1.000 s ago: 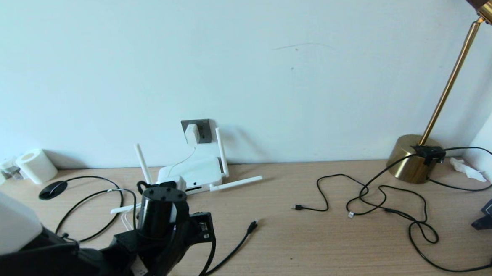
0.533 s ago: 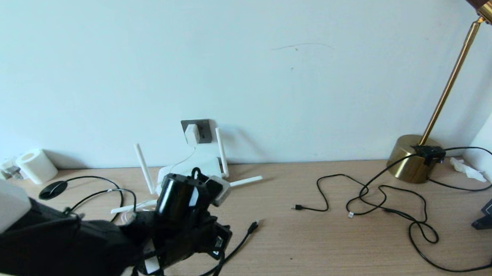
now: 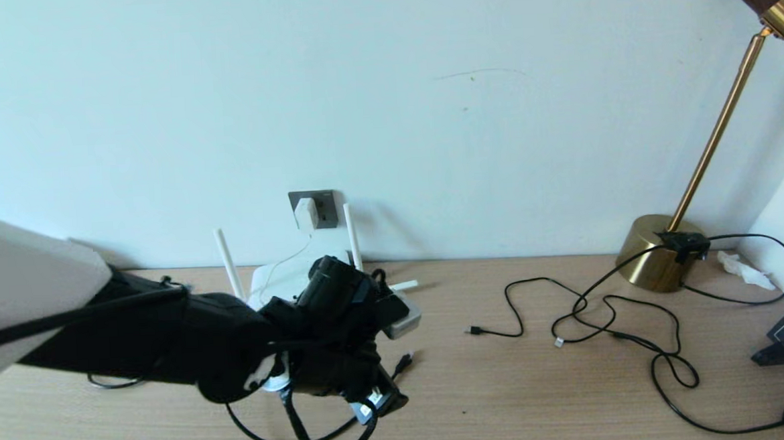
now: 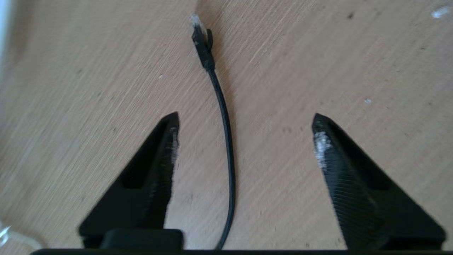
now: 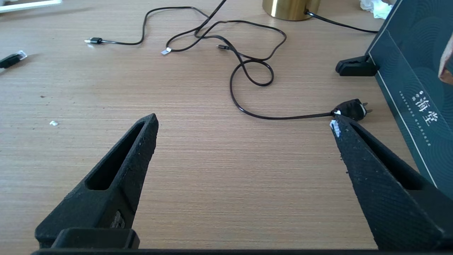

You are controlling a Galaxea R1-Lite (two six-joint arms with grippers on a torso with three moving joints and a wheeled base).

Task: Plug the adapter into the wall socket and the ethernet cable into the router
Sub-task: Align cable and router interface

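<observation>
The white adapter (image 3: 306, 213) sits plugged into the dark grey wall socket (image 3: 328, 210), and its thin white cord drops to the router (image 3: 275, 275). My left arm hides much of the white router, whose antennas stick up beside it. The black ethernet cable (image 4: 226, 141) lies on the wooden table, its clear-clip plug (image 4: 201, 42) pointing away from the arm; in the head view the plug (image 3: 403, 362) lies just right of the arm. My left gripper (image 4: 245, 118) hovers open over the cable, one finger on each side, not touching it. My right gripper (image 5: 244, 120) is open and empty, low over the table.
Thin black cables (image 3: 612, 316) with small plugs loop across the right half of the table. A black mains plug (image 5: 352, 108) lies close to the right gripper's finger. A brass lamp base (image 3: 655, 253) stands at the back right, with a dark box (image 5: 407, 81) at the right edge.
My left arm has swung right from beside the router to above the ethernet cable's end, and its jaws have opened. The right gripper has stayed open.
</observation>
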